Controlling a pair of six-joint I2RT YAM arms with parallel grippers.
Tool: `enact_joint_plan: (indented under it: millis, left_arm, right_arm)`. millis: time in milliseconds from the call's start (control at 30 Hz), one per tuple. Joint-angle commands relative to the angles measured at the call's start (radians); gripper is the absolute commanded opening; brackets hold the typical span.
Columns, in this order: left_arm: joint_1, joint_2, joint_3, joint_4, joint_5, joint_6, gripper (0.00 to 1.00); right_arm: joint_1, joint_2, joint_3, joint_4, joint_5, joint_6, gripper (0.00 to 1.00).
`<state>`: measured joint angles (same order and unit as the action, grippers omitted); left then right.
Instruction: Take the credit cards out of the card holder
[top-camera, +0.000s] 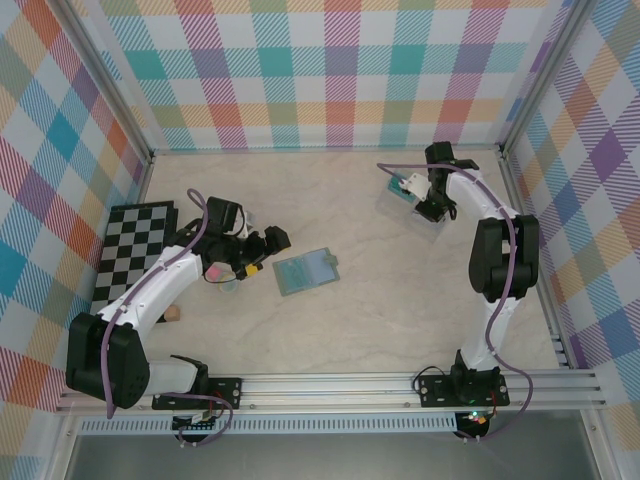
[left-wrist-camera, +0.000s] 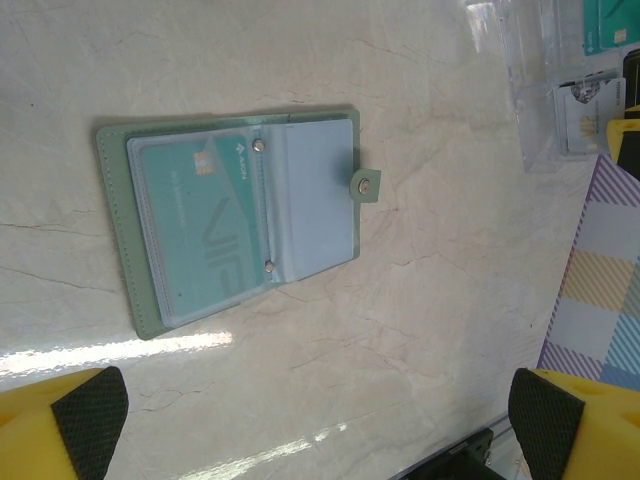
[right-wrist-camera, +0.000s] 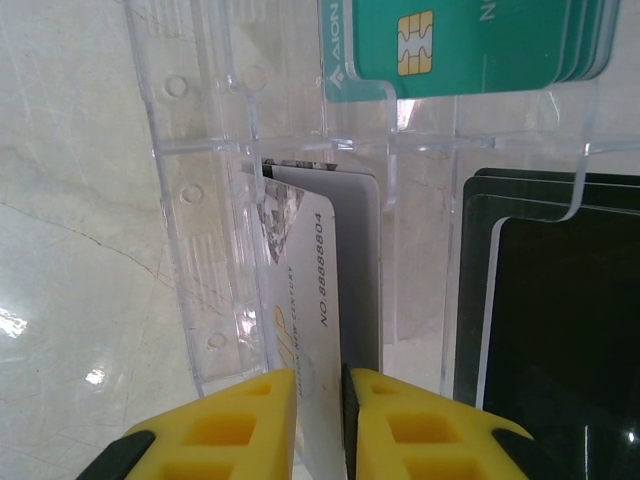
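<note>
Card holder lies open and flat near the middle of the bench, just beside my left jaws and not touching them. From my left wrist I see its two panels spread, with the tab strap poking out from the right panel's edge. A green card sits in the clear sleeve over the left panel. My left jaws stand wide apart with nothing between them, their black pads at the bottom corners of that view.

My right jaws are well apart from the holder, at the back right of the bench over the clear tray. They are part open around a white card that stands on its edge, its far end inside a tray compartment beside the divider. The next compartment beyond holds a stack of green cards, and the one to the right holds dark cards. The chequered board lies flat at the left of the bench, beside my left arm.
</note>
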<state>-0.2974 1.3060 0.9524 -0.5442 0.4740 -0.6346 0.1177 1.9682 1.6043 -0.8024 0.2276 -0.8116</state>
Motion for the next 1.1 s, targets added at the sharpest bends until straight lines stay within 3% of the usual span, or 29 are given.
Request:
enact_joint_plan:
  millis: [0, 367, 600, 733, 900, 1067]
  left_arm:
    - [0.014, -0.021, -0.010, -0.003, 0.012, 0.011, 1.00]
    - [0.014, -0.006, -0.025, -0.008, -0.007, 0.008, 1.00]
    - [0.008, 0.032, -0.052, 0.015, -0.020, -0.012, 1.00]
    - [-0.013, 0.077, -0.060, 0.035, -0.026, -0.030, 1.00]
    - [-0.049, 0.136, -0.057, 0.062, -0.041, -0.057, 0.92]
    - [-0.065, 0.194, -0.056, 0.103, -0.060, -0.111, 0.73]
  right_arm:
    - [-0.003, -0.046, 0.027, -0.002, -0.014, 0.042, 0.21]
    - [-0.001, -0.249, 0.014, -0.032, -0.327, 0.257, 0.30]
    - [0.066, -0.393, -0.129, 0.093, -0.376, 0.574, 0.31]
    - [0.112, -0.464, -0.250, 0.178, -0.526, 0.799, 0.35]
    - [0.209, -0.470, -0.333, 0.227, -0.541, 0.998, 0.36]
    - [0.300, -0.341, -0.290, 0.172, -0.545, 1.168, 0.33]
